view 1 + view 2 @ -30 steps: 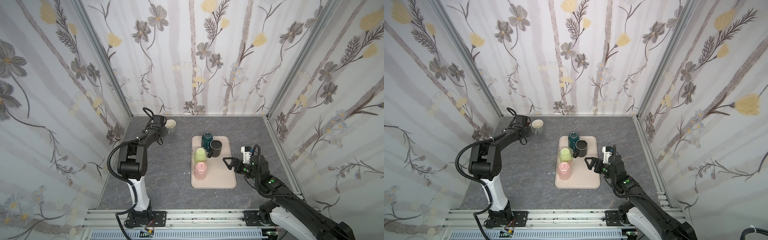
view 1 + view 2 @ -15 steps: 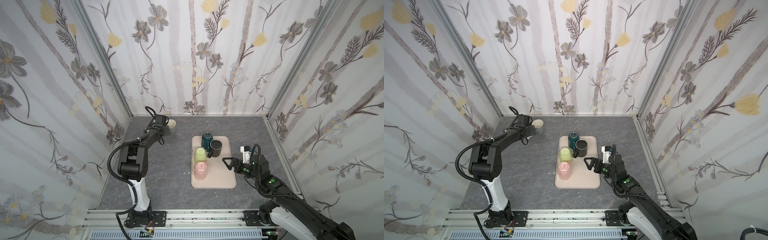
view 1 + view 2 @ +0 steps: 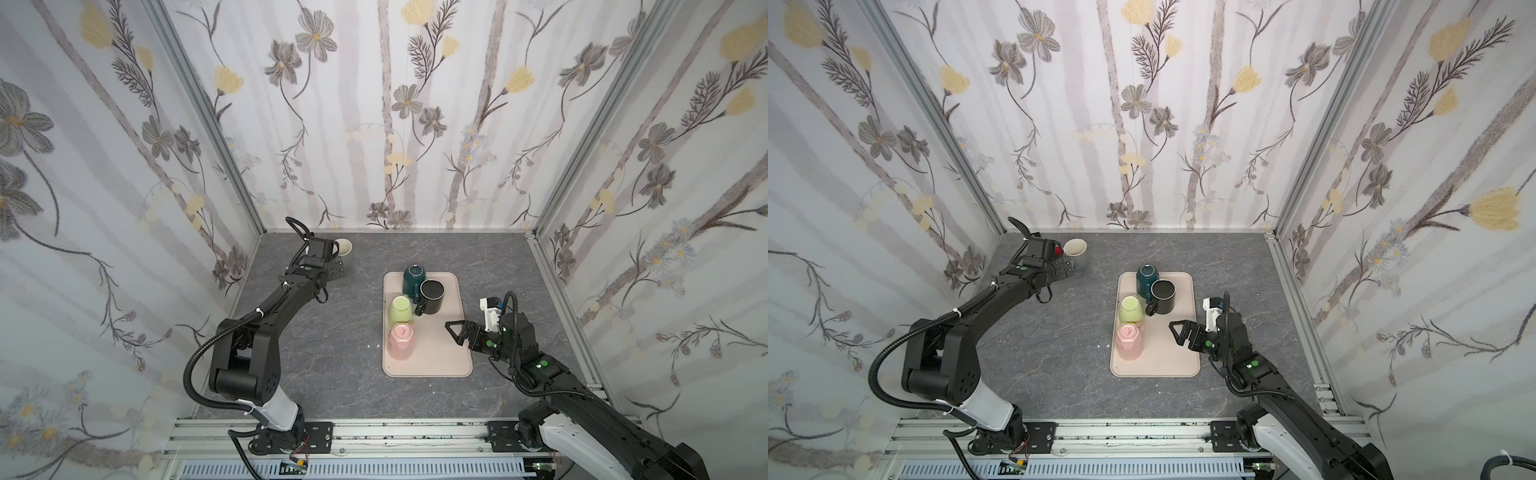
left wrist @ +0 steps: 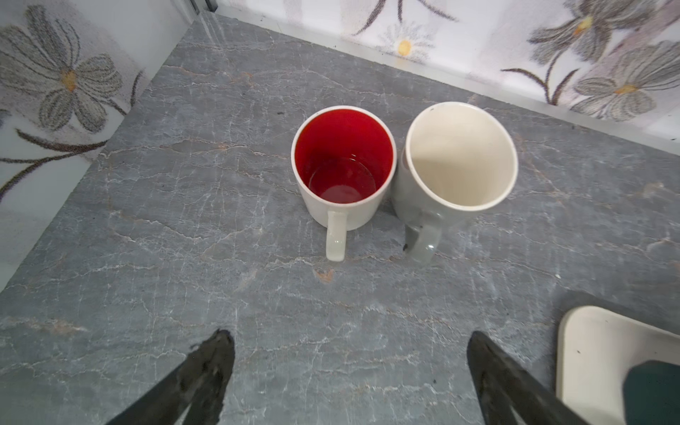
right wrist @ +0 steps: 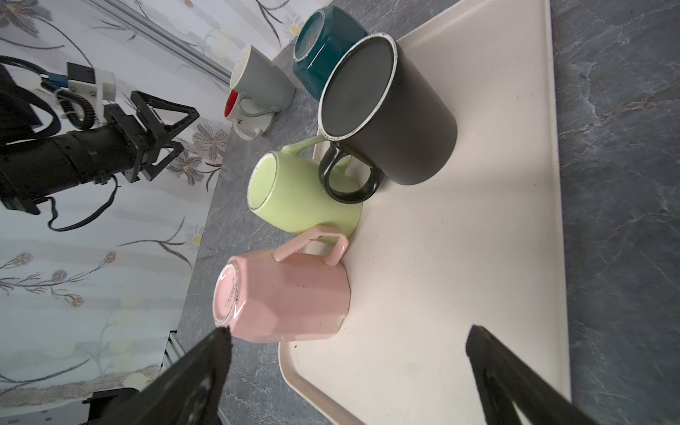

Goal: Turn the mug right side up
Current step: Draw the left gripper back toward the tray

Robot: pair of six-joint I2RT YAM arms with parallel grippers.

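A grey mug (image 4: pixel 456 162) with a cream inside stands rim up at the back left of the table, touching a white mug with a red inside (image 4: pixel 344 169). It also shows in both top views, grey mug (image 3: pixel 344 247) and grey mug (image 3: pixel 1077 251). My left gripper (image 4: pixel 349 342) is open and empty, a short way back from both handles; in a top view, left gripper (image 3: pixel 1065 270). My right gripper (image 5: pixel 346 335) is open and empty over the tray's near right part, beside the pink mug (image 5: pixel 287 298); in a top view, right gripper (image 3: pixel 455 332).
A beige tray (image 3: pixel 440 353) in the middle carries four upside-down mugs: teal mug (image 3: pixel 414 277), black mug (image 3: pixel 432 296), green mug (image 3: pixel 400 311) and the pink mug (image 3: pixel 401 340). Flowered walls close in the left, back and right sides.
My left gripper has opened, let go of the white mug with the red inside and pulled back a little. The mug stays upright beside the grey one. The right arm has not moved.
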